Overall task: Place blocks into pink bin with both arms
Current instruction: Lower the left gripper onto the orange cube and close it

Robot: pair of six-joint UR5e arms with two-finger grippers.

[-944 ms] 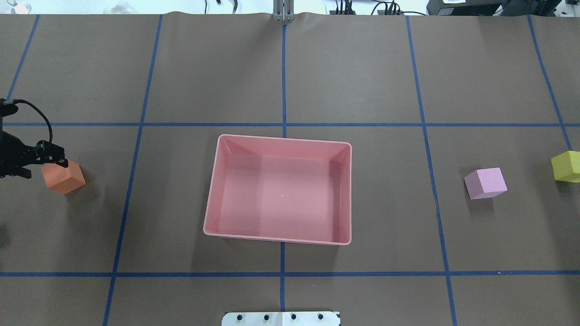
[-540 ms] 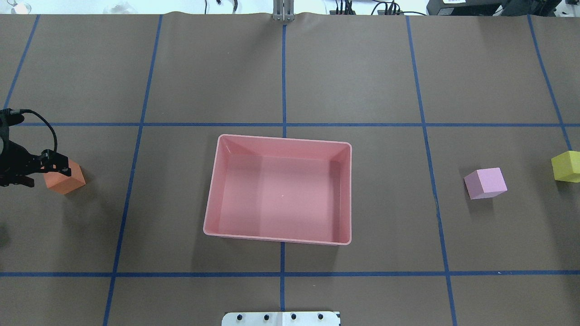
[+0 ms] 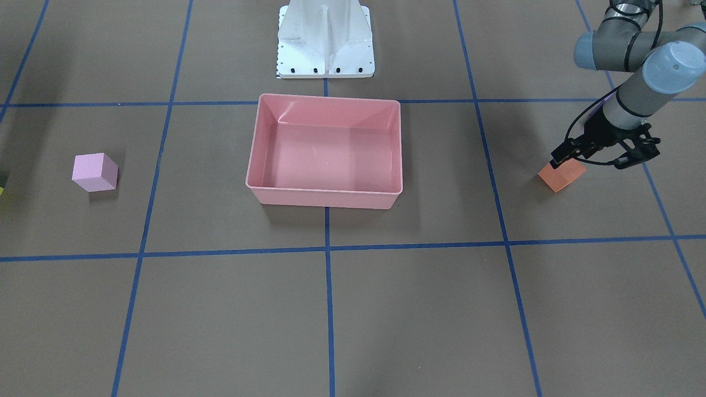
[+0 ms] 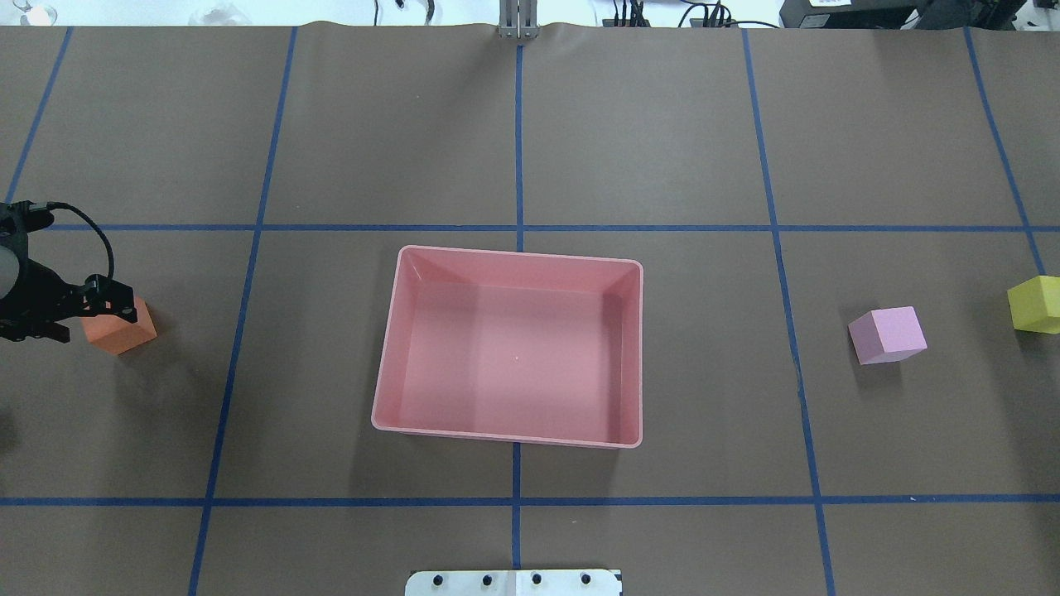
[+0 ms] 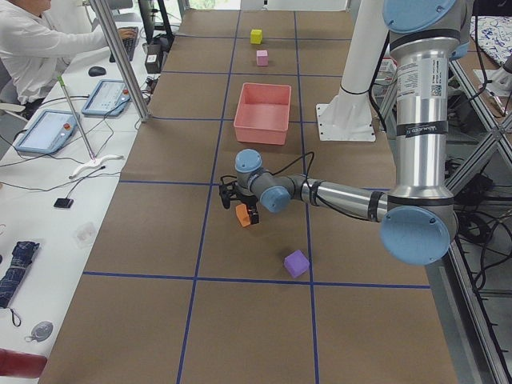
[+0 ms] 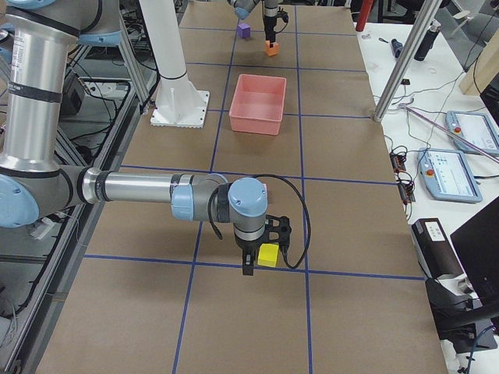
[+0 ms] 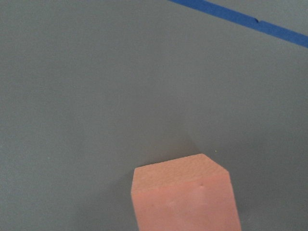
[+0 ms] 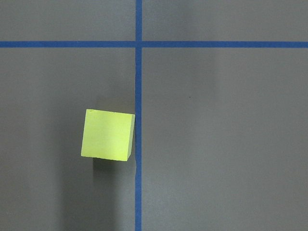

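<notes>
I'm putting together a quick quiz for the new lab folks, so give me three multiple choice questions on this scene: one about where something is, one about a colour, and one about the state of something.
1. What state is the pink bin in? A upright and empty; B tipped on its side; C holding two blocks.
2. Where is the lilac block? A inside the bin; B on the table, on the robot's right of the bin, apart from it; C balanced on the bin's rim.
3. What colour is the block at the left gripper? A yellow; B purple; C orange.
Answers: 1 A, its floor shows bare in both the overhead and front views. 2 B, it lies on the brown cover, well clear of the bin. 3 C, the orange block sits just under that gripper.
</notes>
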